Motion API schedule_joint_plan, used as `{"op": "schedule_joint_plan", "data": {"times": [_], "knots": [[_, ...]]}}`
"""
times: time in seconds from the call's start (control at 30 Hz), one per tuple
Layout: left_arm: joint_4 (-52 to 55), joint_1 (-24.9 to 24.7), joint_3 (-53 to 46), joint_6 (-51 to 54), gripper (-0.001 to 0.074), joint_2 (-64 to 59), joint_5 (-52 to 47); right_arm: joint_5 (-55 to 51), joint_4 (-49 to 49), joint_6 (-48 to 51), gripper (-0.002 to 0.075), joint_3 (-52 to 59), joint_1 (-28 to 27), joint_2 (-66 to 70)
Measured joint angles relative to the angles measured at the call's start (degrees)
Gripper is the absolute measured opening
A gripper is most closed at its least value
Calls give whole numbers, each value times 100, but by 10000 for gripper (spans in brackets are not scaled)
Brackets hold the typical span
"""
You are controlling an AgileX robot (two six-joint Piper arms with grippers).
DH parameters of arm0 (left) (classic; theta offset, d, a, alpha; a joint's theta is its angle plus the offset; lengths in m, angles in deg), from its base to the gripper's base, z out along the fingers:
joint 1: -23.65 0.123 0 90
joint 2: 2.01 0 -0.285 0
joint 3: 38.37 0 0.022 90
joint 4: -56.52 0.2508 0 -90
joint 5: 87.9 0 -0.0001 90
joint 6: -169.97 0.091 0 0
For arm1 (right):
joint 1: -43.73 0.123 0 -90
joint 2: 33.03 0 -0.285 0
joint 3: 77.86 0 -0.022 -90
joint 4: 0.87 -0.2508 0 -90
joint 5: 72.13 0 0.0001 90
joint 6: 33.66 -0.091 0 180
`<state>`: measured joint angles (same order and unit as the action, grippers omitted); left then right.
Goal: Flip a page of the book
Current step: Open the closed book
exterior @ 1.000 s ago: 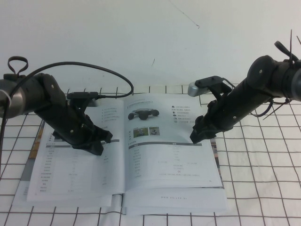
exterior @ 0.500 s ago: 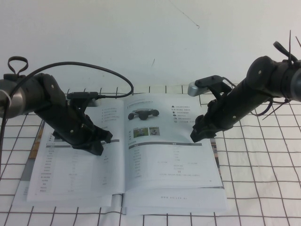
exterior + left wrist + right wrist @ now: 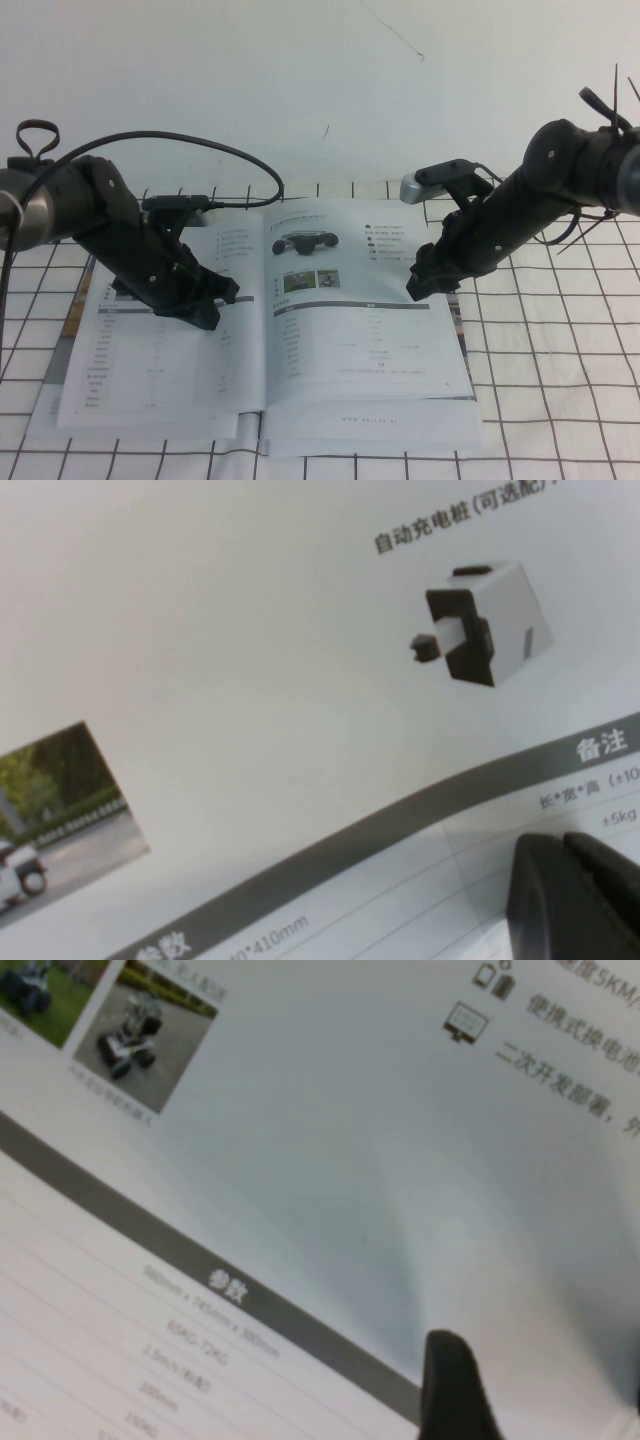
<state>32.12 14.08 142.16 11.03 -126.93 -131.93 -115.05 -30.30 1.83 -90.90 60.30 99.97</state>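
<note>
near edge: thick soft-cover catalogue book [image 3: 270, 330] with white glossy pages, lying open and flat on the white black-gridded table cover [image 3: 560, 390], stacked page edges fanned toward the camera.

middle, left half: black left gripper [image 3: 205, 300] pressed down on the left-hand page, fingers [image 3: 575, 900] together, tips touching the paper just under the grey header bar [image 3: 350, 845]; nothing clamped.

middle, right half: thin white sheet to be turned, the page [image 3: 365, 300] with the low black wheeled vehicle, two small photos and grey bar, flat and not yet lifted. black right gripper [image 3: 425, 280] low over its outer part near the free edge, fingers apart, one fingertip [image 3: 455, 1385] just above or touching the paper; contact cannot be told.

likely faults: glossy sheet slipping under the fingertip, so no lift; several sheets caught together at the fanned edge; paper creased or torn by hard downward pressure; whole book dragged if the left gripper's hold slackens.

far: plain white wall [image 3: 300, 80].
</note>
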Motion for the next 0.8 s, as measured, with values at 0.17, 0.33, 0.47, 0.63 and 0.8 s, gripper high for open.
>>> {"op": "schedule_joint_plan", "data": {"times": [0.17,0.33,0.47,0.63,0.8], "knots": [[-11,0,0,0,-2,0,0,6,41,-106,386,0,11,0],[-11,0,9,15,-2,0,0,-19,-171,50,386,-13,8,21],[-11,0,9,15,-2,0,0,-127,-767,516,386,-22,-42,103],[-11,0,9,15,-2,0,0,-381,-2051,1349,386,-49,-64,346],[-11,0,9,15,-2,0,0,-876,-3504,2100,386,-62,-64,695]]}}
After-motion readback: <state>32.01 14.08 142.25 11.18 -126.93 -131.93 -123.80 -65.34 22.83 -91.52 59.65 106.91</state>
